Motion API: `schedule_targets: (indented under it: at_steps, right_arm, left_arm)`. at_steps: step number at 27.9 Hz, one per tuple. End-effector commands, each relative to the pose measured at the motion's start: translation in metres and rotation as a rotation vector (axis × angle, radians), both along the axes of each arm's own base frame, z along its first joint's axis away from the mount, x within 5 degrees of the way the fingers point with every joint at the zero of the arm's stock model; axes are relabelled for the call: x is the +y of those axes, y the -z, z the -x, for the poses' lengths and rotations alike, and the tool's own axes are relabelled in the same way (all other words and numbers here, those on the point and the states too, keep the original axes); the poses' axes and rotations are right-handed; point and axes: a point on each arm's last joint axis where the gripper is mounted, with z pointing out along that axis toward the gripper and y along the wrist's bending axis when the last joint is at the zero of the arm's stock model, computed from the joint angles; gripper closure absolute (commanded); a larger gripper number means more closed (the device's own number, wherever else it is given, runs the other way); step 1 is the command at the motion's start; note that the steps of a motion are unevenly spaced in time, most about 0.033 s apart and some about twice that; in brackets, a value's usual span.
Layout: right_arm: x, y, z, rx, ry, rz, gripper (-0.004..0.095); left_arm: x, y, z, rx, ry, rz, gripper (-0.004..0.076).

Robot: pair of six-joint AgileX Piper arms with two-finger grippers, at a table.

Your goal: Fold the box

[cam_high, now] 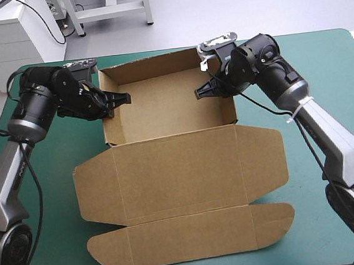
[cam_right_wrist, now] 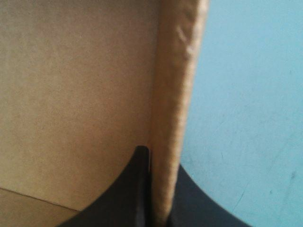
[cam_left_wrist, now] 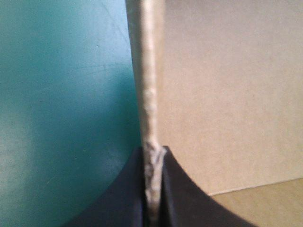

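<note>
The grippers hold the brown box up off the teal-green cover [cam_high: 322,81] mid-table: walls raised at the far half, lid flat toward the near edge, which only the high view shows. Up close, the left gripper [cam_left_wrist: 152,155] is clamped on the box's left wall and the right gripper [cam_right_wrist: 158,158] on its right wall, the board edge between black fingers. Both arms reach in from the sides, wrists bent inward.

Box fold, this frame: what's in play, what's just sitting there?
In play:
box, tray walls up, lid flat
left end effector, shut on the box's left wall
right end effector, shut on the box's right wall

Just there:
teal-green cover, only lying under the lifted box
</note>
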Motion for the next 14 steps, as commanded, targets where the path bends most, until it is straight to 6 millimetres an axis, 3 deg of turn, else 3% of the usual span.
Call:
schedule_targets:
  at_steps: [1, 6, 14]
  right_arm:
    - [-0.011, 0.006, 0.012, 0.061, -0.022, 0.060, 0.0923]
    - [-0.024, 0.041, 0.004, 0.191, 0.037, 0.031, 0.0923]
    - [-0.040, 0.048, -0.008, 0.205, 0.083, -0.026, 0.0923]
  left_arm:
    - [-0.008, -0.011, -0.004, -0.114, 0.035, -0.077, 0.0731]
    - [-0.044, 0.016, -0.012, -0.077, 0.125, -0.139, 0.0731]
    - [-0.065, 0.063, -0.031, 0.046, 0.149, -0.155, 0.0731]
